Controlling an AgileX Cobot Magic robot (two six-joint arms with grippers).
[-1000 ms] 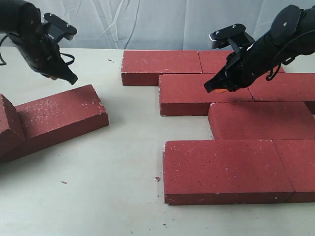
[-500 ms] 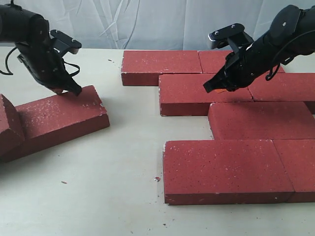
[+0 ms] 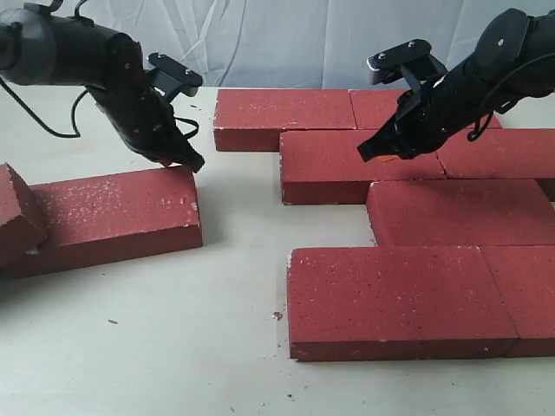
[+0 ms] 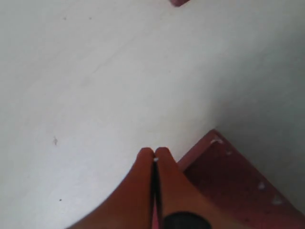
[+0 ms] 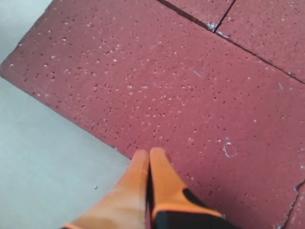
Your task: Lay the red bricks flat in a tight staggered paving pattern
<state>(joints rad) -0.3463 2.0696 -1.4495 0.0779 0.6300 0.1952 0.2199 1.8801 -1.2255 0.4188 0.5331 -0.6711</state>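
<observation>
Left end effector (image 3: 194, 164), pinched closed, sits at the far corner of the loose brick (image 3: 113, 217)

The exterior view is bright and evenly lit by soft light from above. The tops of the bricks (image 3: 390, 286) read lighter than their front faces, and only thin, soft-edged shadows lie at their bases on the pale worktop (image 3: 173, 347). The curtain (image 3: 286, 35) behind the worktop's far edge is almost white, its folds faint. The left wrist view is soft all over: the left gripper (image 4: 153, 156) and a brick corner (image 4: 228, 186) are blurred, and the worktop dims to grey beside that corner. The right wrist view is sharper, with crisp grain and speckles on the brick (image 5: 167, 86), while the right gripper (image 5: 148, 155), close to the lens, is slightly out of focus.
</observation>
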